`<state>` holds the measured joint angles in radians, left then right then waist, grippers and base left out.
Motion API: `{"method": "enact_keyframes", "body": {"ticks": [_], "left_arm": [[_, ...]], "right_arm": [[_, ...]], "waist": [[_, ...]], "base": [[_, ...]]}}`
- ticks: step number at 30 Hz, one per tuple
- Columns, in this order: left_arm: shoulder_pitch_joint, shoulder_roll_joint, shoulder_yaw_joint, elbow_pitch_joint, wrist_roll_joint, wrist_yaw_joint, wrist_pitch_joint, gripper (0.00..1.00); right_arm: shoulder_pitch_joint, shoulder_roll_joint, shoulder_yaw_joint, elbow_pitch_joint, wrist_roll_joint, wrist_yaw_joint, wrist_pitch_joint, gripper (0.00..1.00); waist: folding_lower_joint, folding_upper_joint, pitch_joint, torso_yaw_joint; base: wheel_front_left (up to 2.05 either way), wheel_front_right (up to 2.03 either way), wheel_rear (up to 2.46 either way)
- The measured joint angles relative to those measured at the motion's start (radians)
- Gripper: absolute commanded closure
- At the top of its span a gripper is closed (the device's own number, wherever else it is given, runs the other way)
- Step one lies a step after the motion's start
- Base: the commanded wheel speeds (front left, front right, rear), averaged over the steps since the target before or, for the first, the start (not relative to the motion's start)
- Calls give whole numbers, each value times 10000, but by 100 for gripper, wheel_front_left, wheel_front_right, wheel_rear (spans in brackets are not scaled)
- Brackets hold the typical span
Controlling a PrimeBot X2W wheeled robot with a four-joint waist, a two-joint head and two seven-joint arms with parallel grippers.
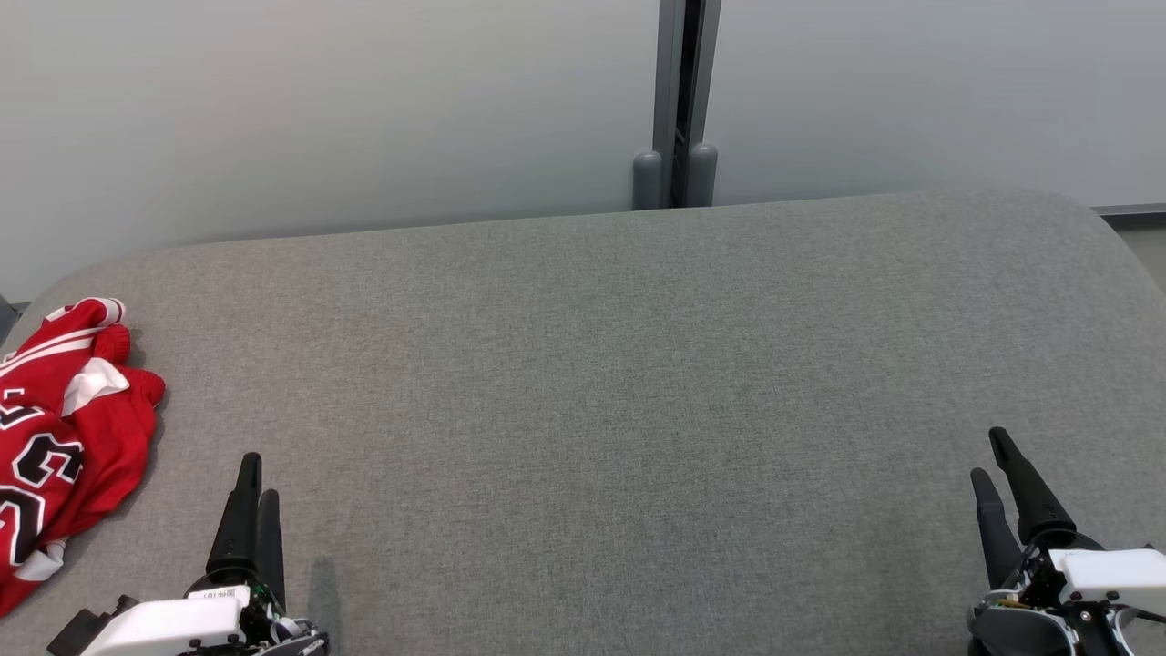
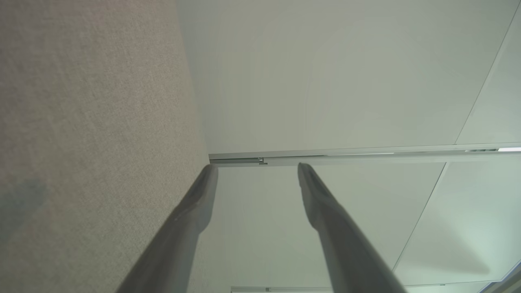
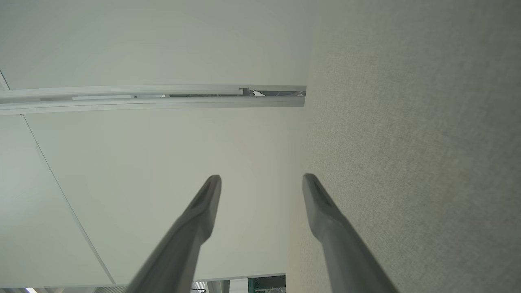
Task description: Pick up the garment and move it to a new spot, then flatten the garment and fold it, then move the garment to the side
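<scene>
Grey surface (image 1: 638,383), red garment (image 1: 68,446), pale wall (image 1: 319,109)

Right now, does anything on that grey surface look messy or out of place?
Yes: the red jersey lies crumpled in a heap at the left edge of the grey surface, folded over itself rather than flat. Nothing else stands out.

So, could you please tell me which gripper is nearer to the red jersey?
Left. The left gripper sits just right of the red jersey; the right gripper is far across the grey fabric surface.
</scene>
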<state>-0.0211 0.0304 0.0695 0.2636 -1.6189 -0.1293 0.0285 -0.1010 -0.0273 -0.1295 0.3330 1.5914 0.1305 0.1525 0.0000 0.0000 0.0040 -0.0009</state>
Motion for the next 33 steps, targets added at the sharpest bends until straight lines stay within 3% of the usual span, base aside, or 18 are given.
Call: {"method": "enact_keyframes", "body": {"ticks": [13, 25, 33], "left_arm": [[-37, 10, -105, -169, 313, 0, -470, 0], [-94, 35, 267, -546, 1776, 4, -880, 0], [-243, 71, 525, -1321, 2788, 520, -1114, 0]], "right_arm": [[38, -12, 113, -337, -805, 0, -663, 0], [35, -38, 100, -1093, -3072, 0, -1243, 0], [2, -73, 276, -1701, -5321, 0, -1570, 0]], "waist": [[0, 0, -33, -19], [0, 0, -68, -49], [1, 0, -63, -74]], "base": [[0, 0, 0], [0, 0, 0], [0, 0, 0]]}}
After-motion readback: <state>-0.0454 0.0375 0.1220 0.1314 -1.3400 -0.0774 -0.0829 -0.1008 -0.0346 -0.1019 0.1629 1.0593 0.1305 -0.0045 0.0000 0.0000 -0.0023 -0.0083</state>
